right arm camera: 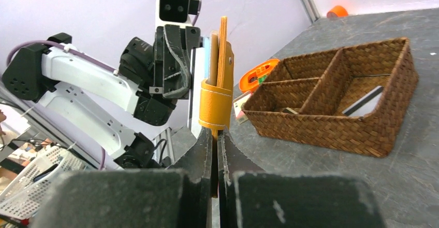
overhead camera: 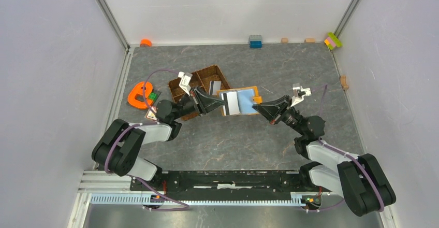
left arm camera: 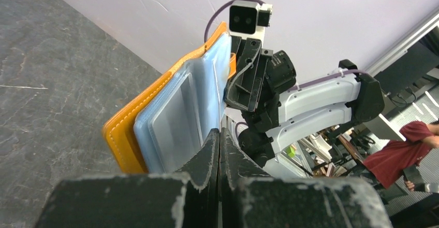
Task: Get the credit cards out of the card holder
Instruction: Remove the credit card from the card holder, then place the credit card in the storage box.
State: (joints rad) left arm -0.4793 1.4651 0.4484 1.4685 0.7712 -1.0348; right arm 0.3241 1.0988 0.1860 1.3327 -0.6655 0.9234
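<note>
Open orange-tan folding card holder (overhead camera: 247, 103) spans both closed grippers: right gripper (overhead camera: 259, 105) pinches its snap tab (right arm camera: 216, 103), left gripper (overhead camera: 221, 103) pinches a pale credit card at the opposite edge.

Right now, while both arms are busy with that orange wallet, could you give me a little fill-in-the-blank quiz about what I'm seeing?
The orange-tan folding card holder is ___, its pale blue lining showing. The right pincer is shut on its orange snap ___. The left pincer pinches a pale credit card with a dark ___. The brown woven divided tray sits nearer the ___ arm.
Missing words: open; tab; stripe; left.
</note>
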